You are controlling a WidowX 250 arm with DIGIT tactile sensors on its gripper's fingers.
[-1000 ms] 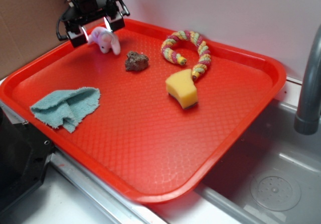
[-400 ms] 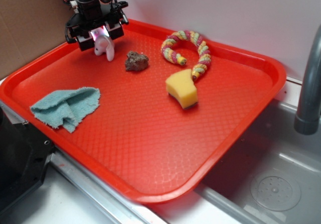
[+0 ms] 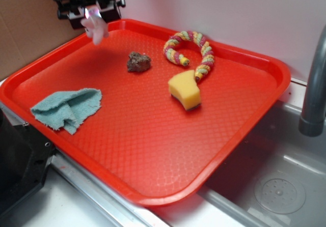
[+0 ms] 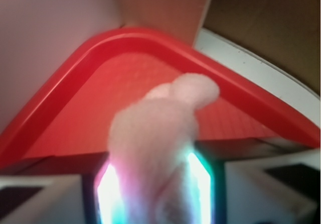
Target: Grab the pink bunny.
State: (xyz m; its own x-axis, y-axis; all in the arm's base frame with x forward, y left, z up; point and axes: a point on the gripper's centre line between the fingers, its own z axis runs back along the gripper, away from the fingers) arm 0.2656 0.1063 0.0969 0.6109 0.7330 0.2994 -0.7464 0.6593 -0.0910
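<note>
The pink bunny [image 3: 95, 27] hangs in the air above the far left corner of the red tray [image 3: 153, 150], pinched between the two fingers of my gripper [image 3: 92, 14]. The gripper is shut on it. In the wrist view the pale pink plush [image 4: 158, 138] fills the space between the lit finger pads [image 4: 200, 186], blurred, with the tray corner [image 4: 70, 88] below it.
On the tray lie a folded teal cloth [image 3: 67, 108], a brown lump [image 3: 138, 61], a yellow sponge [image 3: 184, 90] and a pink-yellow-green braided rope toy [image 3: 193, 48]. Brown cardboard [image 3: 25, 28] stands at the left. A sink basin [image 3: 280, 186] and faucet post [image 3: 315, 89] are at the right.
The gripper closed on the bunny and lifted it off the tray, moving up and slightly left. Nothing else on the tray moved.
</note>
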